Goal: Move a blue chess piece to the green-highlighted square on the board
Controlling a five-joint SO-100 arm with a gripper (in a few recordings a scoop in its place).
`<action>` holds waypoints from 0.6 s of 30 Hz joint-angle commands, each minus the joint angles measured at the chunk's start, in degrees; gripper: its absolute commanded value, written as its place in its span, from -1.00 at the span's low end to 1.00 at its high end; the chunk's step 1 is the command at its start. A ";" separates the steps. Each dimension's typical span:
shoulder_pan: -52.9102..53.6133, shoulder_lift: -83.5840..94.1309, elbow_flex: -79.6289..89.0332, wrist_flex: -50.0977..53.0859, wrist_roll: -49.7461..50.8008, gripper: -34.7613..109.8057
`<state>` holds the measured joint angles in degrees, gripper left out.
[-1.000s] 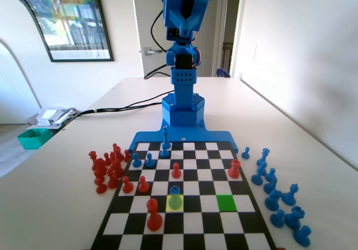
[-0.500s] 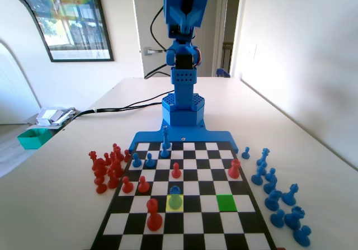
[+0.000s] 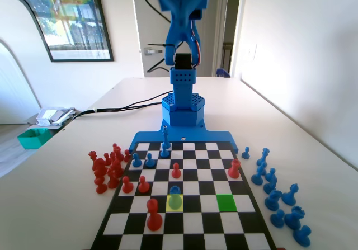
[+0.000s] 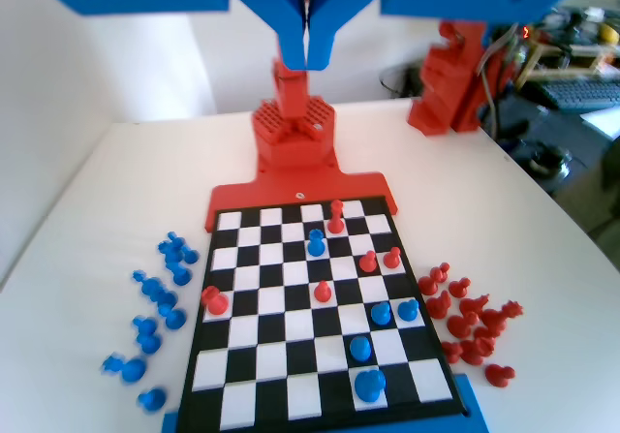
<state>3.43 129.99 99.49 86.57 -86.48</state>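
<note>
The blue two-finger plastic gripper (image 4: 307,57) is hanging at the top of the wrist view with its jaws pressed together and nothing between them.

Compared with the fixed view a second ago, the blue arm is now unfolding. Its upper section is swinging up and forward above its pedestal at the far end of the flat black-and-white chequered board (image 3: 191,223), and the camera on the wrist is looking down the whole length of that board. No piece is shifting; every pawn is sitting where it was.

The bright green-highlighted square (image 3: 226,203) is lying bare. The small blue plastic pawn with the round ball head (image 3: 175,197) is standing upright in the same row, on the yellow square to the left of the green one in the fixed view, with two plain squares between them. In the wrist view the same pawn (image 4: 316,244) is showing in the far half of the board. A taller red pawn (image 3: 154,213) is standing a row nearer the fixed camera than the green square and further to its left.

I judge that the reach is only beginning. The jaws are going to need spreading before the arm descends over the pawn, and the carry across to the green square looks short and unobstructed.
</note>
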 commanded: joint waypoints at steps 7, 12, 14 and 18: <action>2.29 -18.72 -5.89 -8.26 -0.53 -0.51; 2.11 -23.20 -3.43 -12.13 -3.25 -0.51; 2.02 -24.87 -2.11 -14.15 -4.22 -0.51; 1.93 -28.65 0.26 -18.19 -6.50 -0.49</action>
<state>4.75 102.13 98.96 71.10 -90.88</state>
